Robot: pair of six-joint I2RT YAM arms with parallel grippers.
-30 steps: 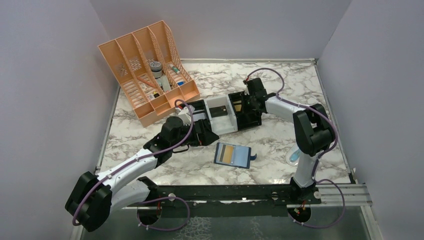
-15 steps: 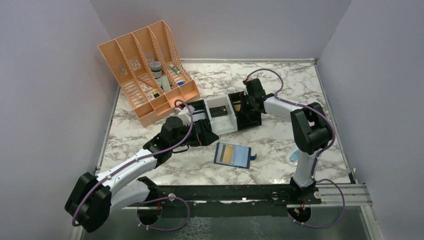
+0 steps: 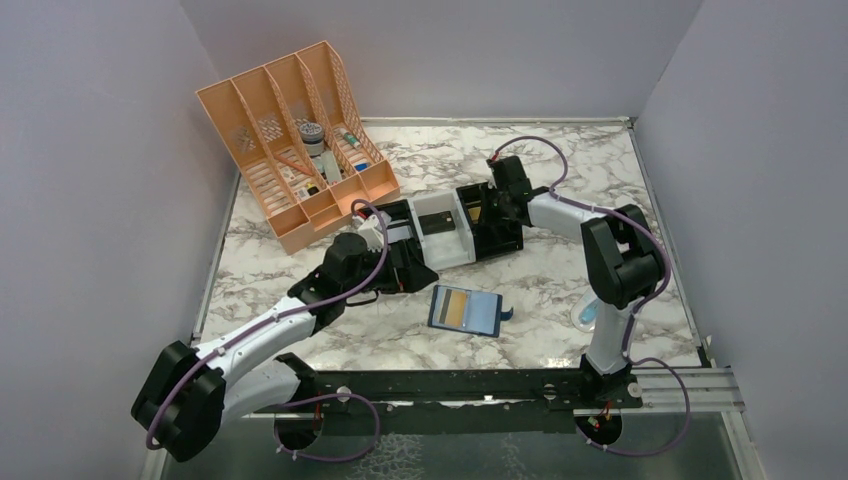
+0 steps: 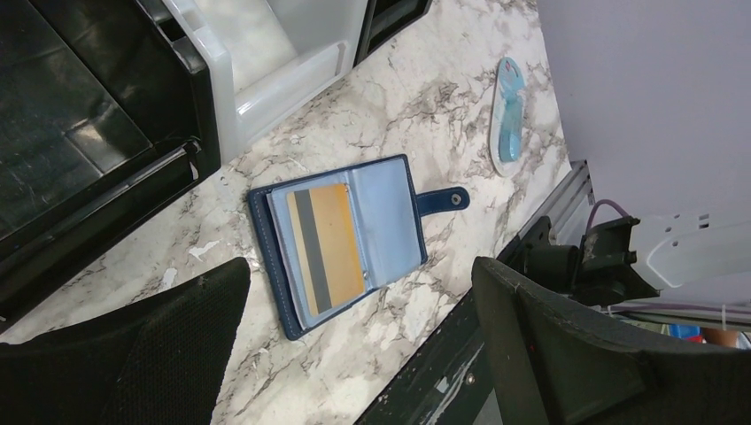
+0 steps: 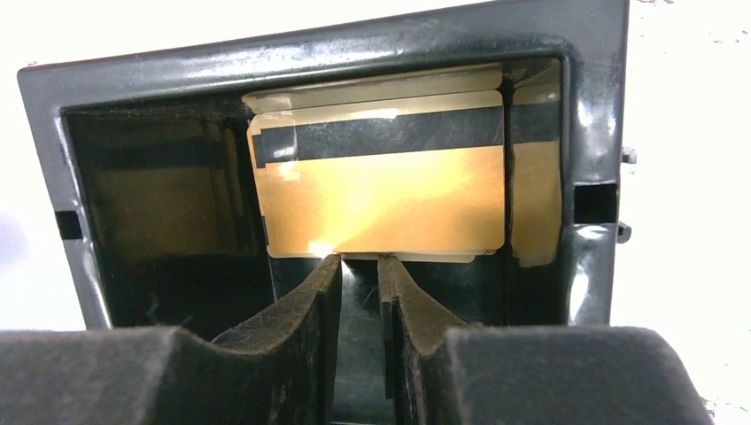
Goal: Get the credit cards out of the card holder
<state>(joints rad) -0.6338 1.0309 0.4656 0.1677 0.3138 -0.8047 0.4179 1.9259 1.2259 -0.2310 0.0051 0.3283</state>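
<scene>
The card holder point(image 3: 465, 310) lies open on the marble, dark navy with blue-grey pockets and a strap tab. A gold-tan credit card point(image 4: 328, 241) with a grey stripe sits in its left pocket. My left gripper point(image 4: 359, 297) hangs wide open above the card holder point(image 4: 341, 243), empty and apart from it. My right gripper point(image 5: 359, 258) reaches into a black tray point(image 5: 584, 159). Its jaws stand a narrow gap apart with nothing between them. Their tips reach the near edge of a gold credit card point(image 5: 381, 190), which lies flat there on another card. In the top view the right gripper point(image 3: 487, 210) is over that tray.
An orange slotted file rack point(image 3: 295, 140) stands at the back left. A white tray point(image 3: 440, 225) sits between two black trays point(image 3: 395, 250). A small blue and white object point(image 3: 588, 315) lies near the right arm's base. Purple walls close in three sides.
The right arm's elbow has shifted slightly to the left. The left arm and the card holder have not moved.
</scene>
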